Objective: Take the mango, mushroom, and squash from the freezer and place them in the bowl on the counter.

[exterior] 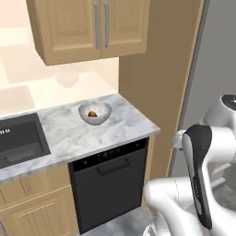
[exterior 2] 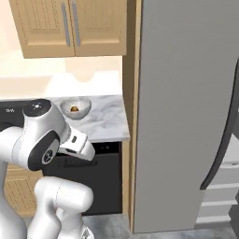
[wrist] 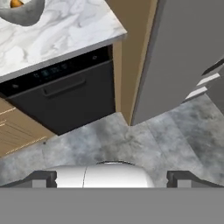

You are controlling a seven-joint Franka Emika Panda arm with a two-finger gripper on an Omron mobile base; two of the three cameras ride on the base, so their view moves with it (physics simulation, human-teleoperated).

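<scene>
The silvery marbled bowl [exterior: 94, 113] stands on the white marble counter [exterior: 124, 126]; the right base view shows this bowl [exterior 2: 76, 107] too. Inside lies a small tan-brown item, by its look the mushroom [exterior: 92, 114]. The grey freezer [exterior 2: 186, 116] stands to the right, with its dark handle [exterior 2: 224, 140] and pale shelves [exterior 2: 219, 196] showing. The mango and squash are out of view. In the hand view my gripper [wrist: 111, 179] is open with nothing in it, fingertips [wrist: 41, 178] wide apart, hanging over the floor in front of the freezer [wrist: 183, 57], down and right of the bowl [wrist: 24, 11].
A black dishwasher [exterior: 110, 184] sits under the counter beside a wood panel [exterior: 152, 69]. A dark sink [exterior: 18, 140] lies at the counter's left. Wood cabinets [exterior: 92, 27] hang above. Grey stone floor [wrist: 131, 140] spreads below the hand.
</scene>
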